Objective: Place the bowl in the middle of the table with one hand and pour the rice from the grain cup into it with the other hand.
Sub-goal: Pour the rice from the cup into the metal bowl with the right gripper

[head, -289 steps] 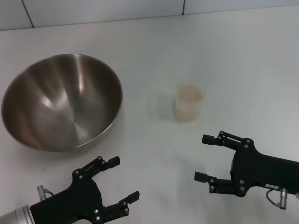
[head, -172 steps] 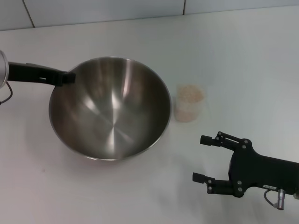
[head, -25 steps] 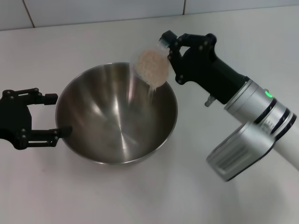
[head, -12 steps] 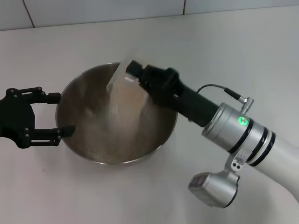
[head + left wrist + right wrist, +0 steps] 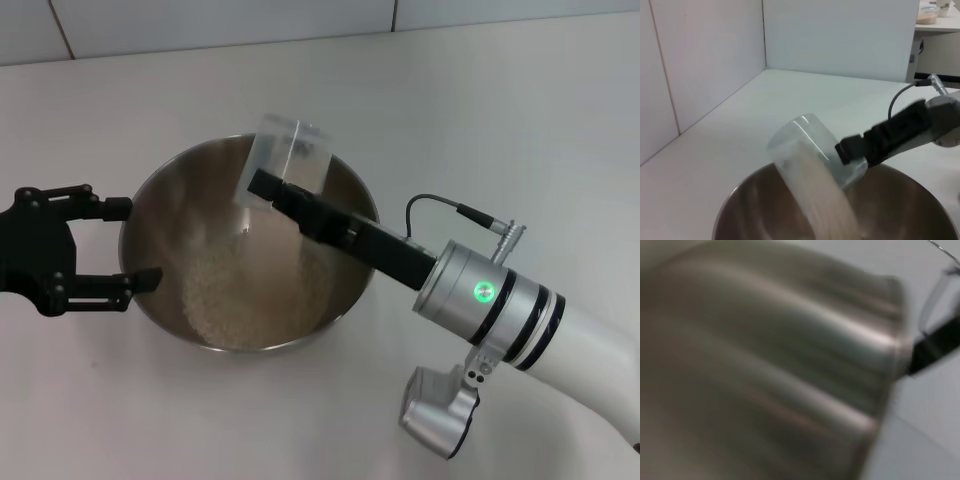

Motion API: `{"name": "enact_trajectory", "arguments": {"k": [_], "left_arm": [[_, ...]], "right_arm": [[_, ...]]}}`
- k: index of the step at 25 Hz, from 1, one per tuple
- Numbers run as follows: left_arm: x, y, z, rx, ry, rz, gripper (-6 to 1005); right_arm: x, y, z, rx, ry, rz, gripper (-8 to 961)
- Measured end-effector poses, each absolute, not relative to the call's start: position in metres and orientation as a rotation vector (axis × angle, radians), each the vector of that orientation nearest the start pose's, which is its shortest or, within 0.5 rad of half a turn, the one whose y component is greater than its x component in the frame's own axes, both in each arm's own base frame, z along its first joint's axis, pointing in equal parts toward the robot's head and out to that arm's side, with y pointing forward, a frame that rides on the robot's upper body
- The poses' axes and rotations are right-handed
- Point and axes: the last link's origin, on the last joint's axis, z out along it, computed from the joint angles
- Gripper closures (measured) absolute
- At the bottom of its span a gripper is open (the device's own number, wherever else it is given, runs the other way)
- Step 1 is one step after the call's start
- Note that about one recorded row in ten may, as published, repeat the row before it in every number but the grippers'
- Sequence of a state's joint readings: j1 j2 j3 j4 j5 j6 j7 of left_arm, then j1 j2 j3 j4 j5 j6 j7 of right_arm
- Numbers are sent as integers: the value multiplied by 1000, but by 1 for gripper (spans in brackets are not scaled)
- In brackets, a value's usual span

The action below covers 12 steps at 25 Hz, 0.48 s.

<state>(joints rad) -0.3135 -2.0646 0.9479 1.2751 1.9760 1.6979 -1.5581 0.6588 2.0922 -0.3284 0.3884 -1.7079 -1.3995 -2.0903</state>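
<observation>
The steel bowl (image 5: 165, 215) stands on the white table (image 5: 500, 120) near its middle. A heap of rice (image 5: 245, 295) lies in its bottom. My right gripper (image 5: 275, 185) is shut on the clear grain cup (image 5: 288, 155) and holds it tipped mouth-down over the bowl's far side. In the left wrist view the cup (image 5: 807, 142) is tilted in the right gripper (image 5: 865, 150), and a stream of rice (image 5: 827, 202) falls into the bowl (image 5: 740, 205). My left gripper (image 5: 133, 243) is open at the bowl's left rim. The right wrist view shows mostly the blurred bowl wall (image 5: 765, 365).
The table runs back to a white wall (image 5: 200, 20) behind the bowl. The right forearm (image 5: 490, 295) with its lit green ring stretches from the front right over the bowl's right rim.
The right gripper has picked up the cup, carried it over the bowl and tipped it over. The falling rice has settled into a heap in the bowl. The left gripper has moved up and over to the bowl's left rim.
</observation>
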Motion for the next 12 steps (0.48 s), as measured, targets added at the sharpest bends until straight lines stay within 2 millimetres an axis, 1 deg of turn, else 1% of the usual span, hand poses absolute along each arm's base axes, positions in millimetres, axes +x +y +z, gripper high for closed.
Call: {"name": "enact_trajectory", "arguments": {"k": [5,8,10,11,12], "left_arm": [[-235,303,58,-2844,-272,-351,170],[-234,305,57,-2848,-271,-337,170],[-233,305,57,-2850,-268,-334,170],[-233,306,57,-2851,-267,-335,170],[-233,306,57,-2850,-267,-335,170]], "right_arm": [[203,281,-121,-918,-1906,-366,949],[203,283,-121,-863,-1939,-399,949],[202,282,-121,-905,-1899,-386,947],[201,279,-121,-956,-1848,-363,946],[196,276,-121,-1038,-1745,-323,945]]}}
